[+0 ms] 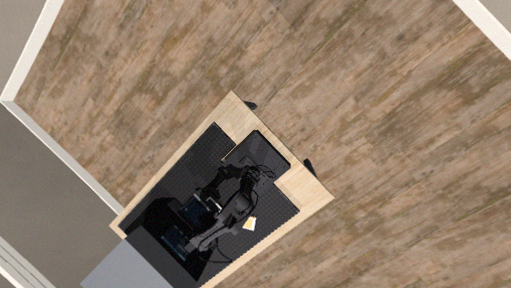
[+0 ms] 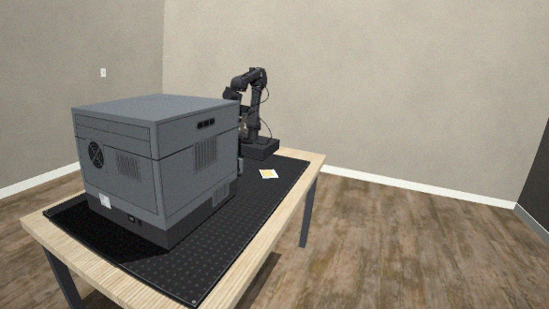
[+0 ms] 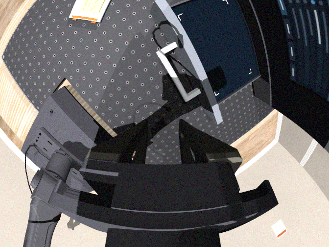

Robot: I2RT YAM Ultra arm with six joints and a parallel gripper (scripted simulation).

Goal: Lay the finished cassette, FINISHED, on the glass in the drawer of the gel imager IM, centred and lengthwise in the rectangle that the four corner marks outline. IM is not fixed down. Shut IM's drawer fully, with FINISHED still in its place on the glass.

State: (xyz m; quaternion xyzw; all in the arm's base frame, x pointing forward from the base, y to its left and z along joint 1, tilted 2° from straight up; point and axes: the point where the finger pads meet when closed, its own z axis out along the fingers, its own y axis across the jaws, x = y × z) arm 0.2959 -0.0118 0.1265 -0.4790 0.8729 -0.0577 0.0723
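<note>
The finished cassette [image 3: 87, 10] is a pale yellow plate with orange tabs. It lies flat on the black perforated board, to the side of the drawer; it also shows in the overhead view [image 1: 249, 223] and the side view [image 2: 269, 173]. The grey imager IM [image 2: 155, 159] has its drawer pulled out, showing dark blue glass [image 3: 218, 47] with white corner marks and nothing on it. The drawer's white bracket handle [image 3: 175, 71] stands on its grey front panel. My gripper [image 3: 163, 124] hovers above the board just short of the handle, fingers partly apart with nothing between them.
The arm's base block [image 2: 259, 146] stands on the table behind the imager. The board's cut-out and the wooden table edge [image 3: 77, 92] lie near the base. The imager's lit front panel [image 3: 300, 39] rises beyond the drawer.
</note>
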